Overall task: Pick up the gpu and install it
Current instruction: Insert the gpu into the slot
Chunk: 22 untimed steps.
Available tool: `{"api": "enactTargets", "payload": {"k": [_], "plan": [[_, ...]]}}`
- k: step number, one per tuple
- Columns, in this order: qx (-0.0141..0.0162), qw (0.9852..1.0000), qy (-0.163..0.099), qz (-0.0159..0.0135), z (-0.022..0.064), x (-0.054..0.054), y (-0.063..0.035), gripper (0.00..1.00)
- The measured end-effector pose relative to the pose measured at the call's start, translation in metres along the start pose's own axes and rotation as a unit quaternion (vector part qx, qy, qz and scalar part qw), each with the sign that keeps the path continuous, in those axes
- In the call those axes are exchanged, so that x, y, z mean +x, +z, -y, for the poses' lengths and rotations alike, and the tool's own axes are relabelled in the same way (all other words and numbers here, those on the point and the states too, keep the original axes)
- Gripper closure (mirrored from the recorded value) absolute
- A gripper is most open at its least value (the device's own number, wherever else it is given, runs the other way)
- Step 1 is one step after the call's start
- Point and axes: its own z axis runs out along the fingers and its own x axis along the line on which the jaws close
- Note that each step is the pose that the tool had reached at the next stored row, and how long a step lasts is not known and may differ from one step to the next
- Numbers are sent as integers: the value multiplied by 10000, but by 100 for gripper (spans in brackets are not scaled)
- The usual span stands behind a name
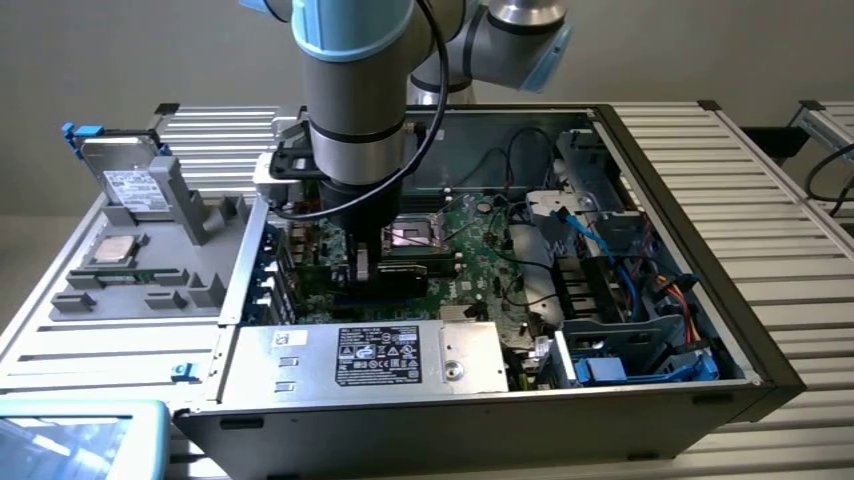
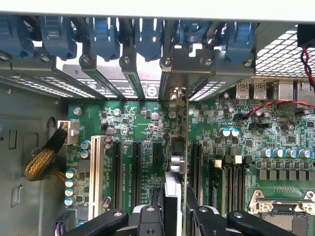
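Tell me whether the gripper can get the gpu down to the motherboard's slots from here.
Probably yes: the gripper holds the gpu edge-on just above the motherboard, and the case is open with nothing visible between.

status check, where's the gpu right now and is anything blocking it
Gripper shut on the gpu, low inside the case. Card upright, edge-on, over the motherboard slots. Nothing visibly in the way.
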Motion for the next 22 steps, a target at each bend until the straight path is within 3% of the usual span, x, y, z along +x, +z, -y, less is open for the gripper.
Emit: {"api": "enactTargets", "payload": {"k": [3,4,7,19,22], "plan": [[3,10000,2,1,-3,0,-3,71],[4,10000,2,0,-2,0,-7,64],[9,10000,1,-1,-1,-1,-51,64],[18,10000,2,0,-22,-14,-586,64],[15,10000,2,0,-22,-15,-625,64]]}}
